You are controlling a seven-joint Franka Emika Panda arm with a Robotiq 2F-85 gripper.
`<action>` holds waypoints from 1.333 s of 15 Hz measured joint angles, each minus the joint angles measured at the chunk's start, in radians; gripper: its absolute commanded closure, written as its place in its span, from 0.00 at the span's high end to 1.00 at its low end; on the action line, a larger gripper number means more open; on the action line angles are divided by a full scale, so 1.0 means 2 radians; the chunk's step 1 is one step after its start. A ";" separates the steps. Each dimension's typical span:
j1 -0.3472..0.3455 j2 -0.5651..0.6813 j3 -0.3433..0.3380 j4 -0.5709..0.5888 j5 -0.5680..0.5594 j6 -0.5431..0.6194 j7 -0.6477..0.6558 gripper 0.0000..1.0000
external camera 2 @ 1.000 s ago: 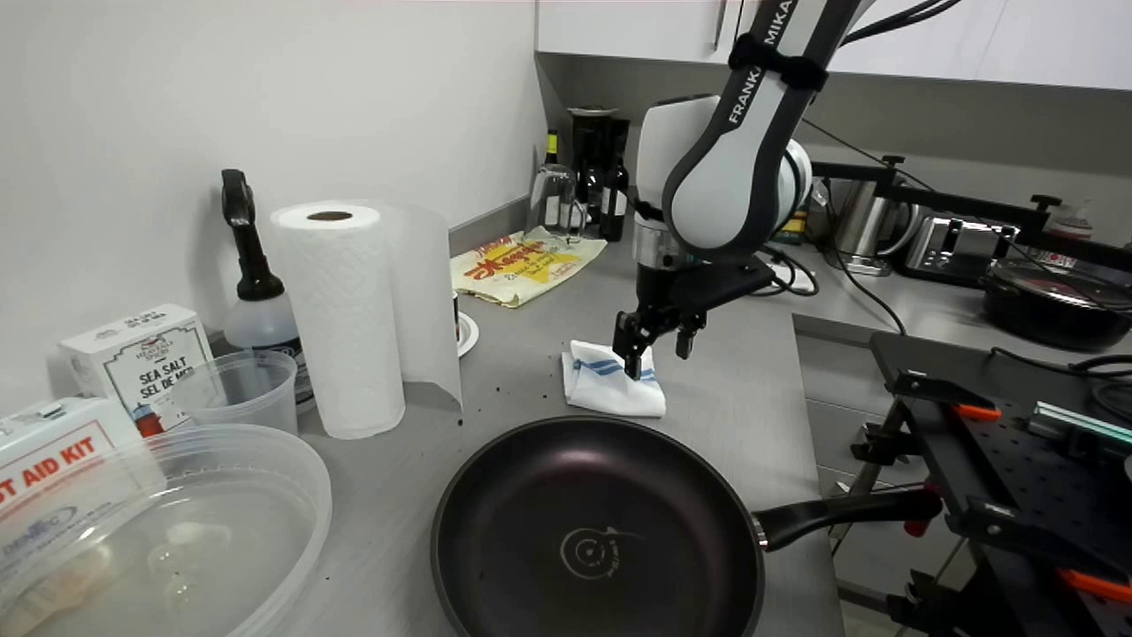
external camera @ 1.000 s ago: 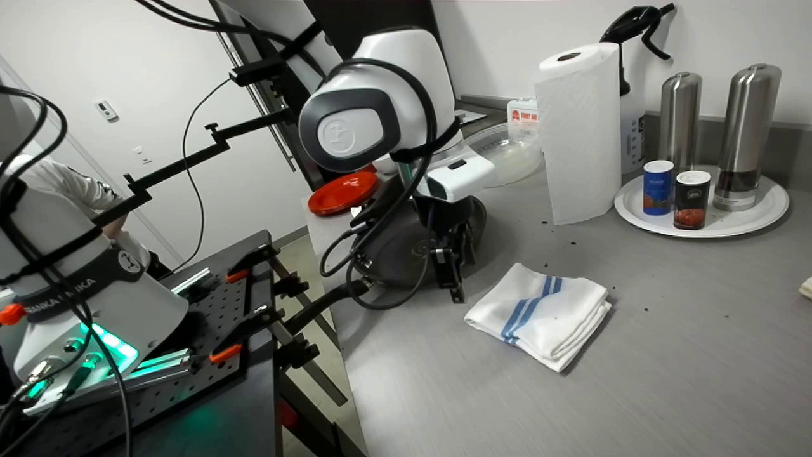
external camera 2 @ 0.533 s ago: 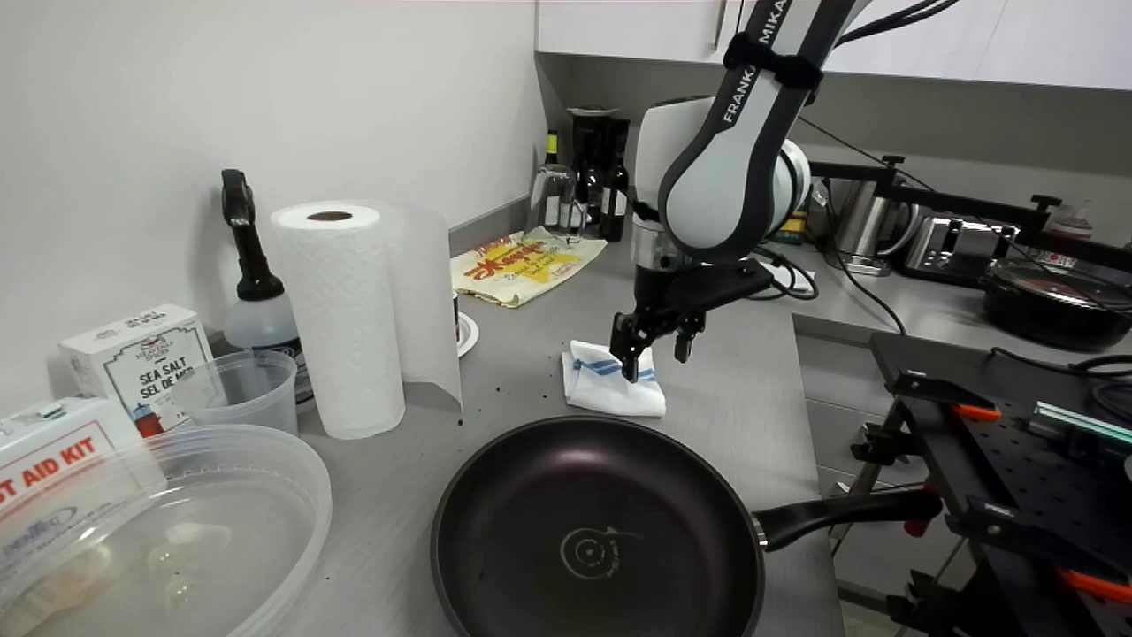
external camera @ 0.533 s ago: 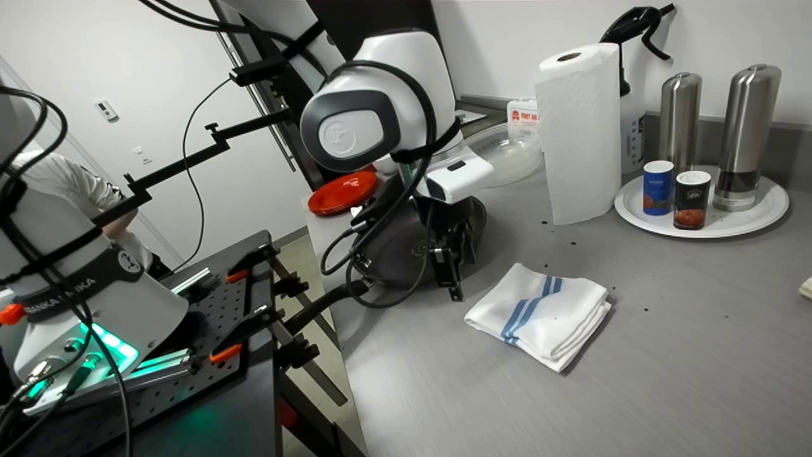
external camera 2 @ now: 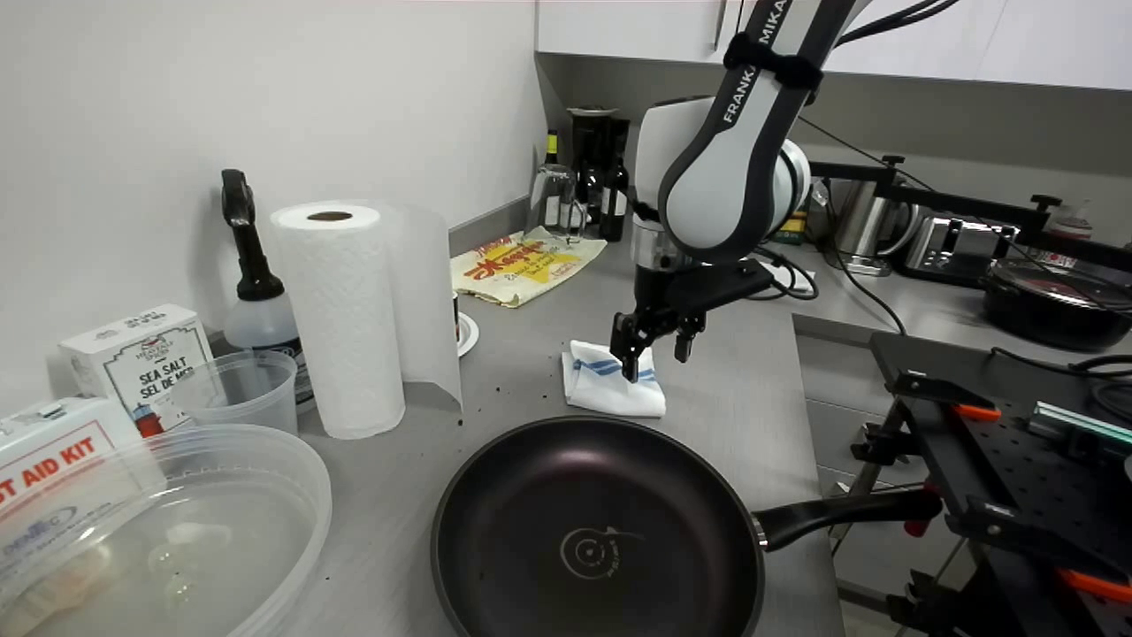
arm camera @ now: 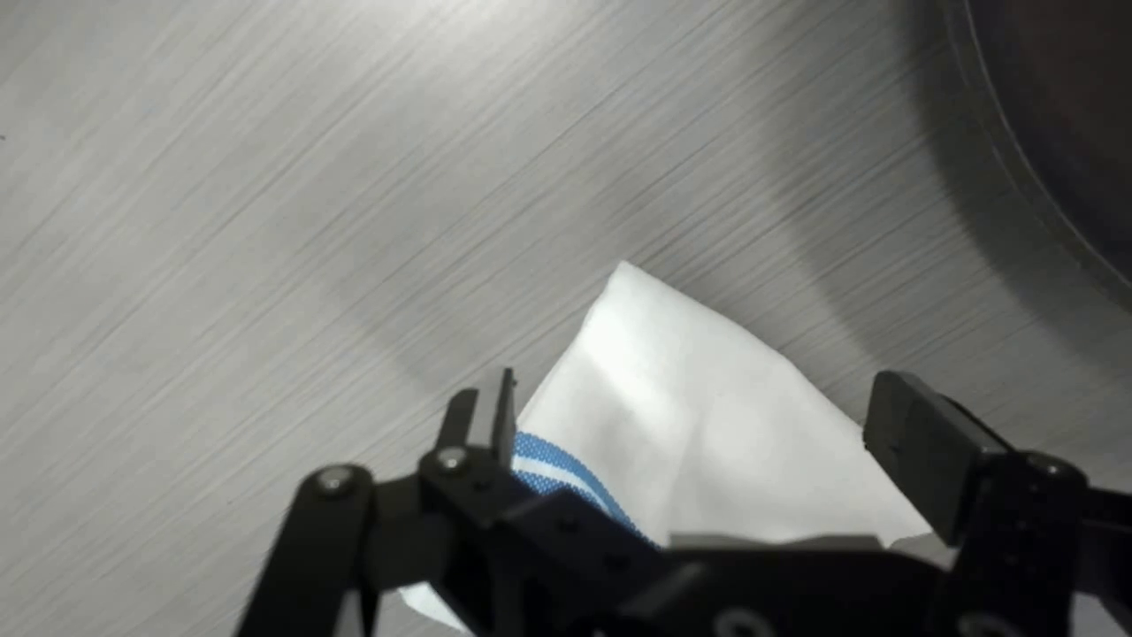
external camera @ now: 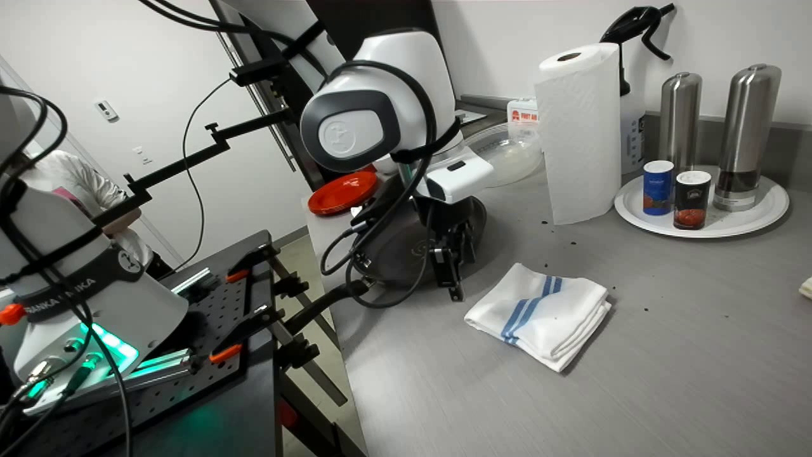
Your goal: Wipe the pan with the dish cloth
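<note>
Way out left of the pincer (external camera 2: 657, 366), in an exterior view, a white box (external camera 2: 57, 456) reads "AID KIT" in red, its first letters cut off by the frame. Next along, also well left of the pincer, a carton (external camera 2: 146, 372) says "SEA SALT" and "SEL DE MER". Beyond the pincer, a touch left, a pale yellow bag (external camera 2: 528, 265) carries big red lettering that I can't make out.

Then comes the pan (external camera 2: 594, 531), flat on the counter (external camera 2: 376, 531), nearer the camera than the pincer and apart from it, long axis running left to right. It's black, round, shallow, with a faint reddish sheen and a pale ring in the middle, the letters there too small to read.

The dish cloth (external camera 2: 610, 394) lies beyond the pan and below the pincer; whether straight under it, I can't tell. White, folded in layers, twin blue stripes! It's close to square, so its long axis is hard to call, but in the wrist view one corner points up the view, between the fingers (arm camera: 929, 451). The pincer stands wide and hovers clear of the dish cloth. Above it, "FRANKA" climbs the arm (external camera 2: 738, 155). And right of the pincer goes the pan's handle (external camera 2: 849, 515), pointing right and out past the counter's edge.
</note>
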 measured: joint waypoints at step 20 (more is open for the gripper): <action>-0.043 0.109 0.028 0.139 0.006 -0.002 -0.042 1.00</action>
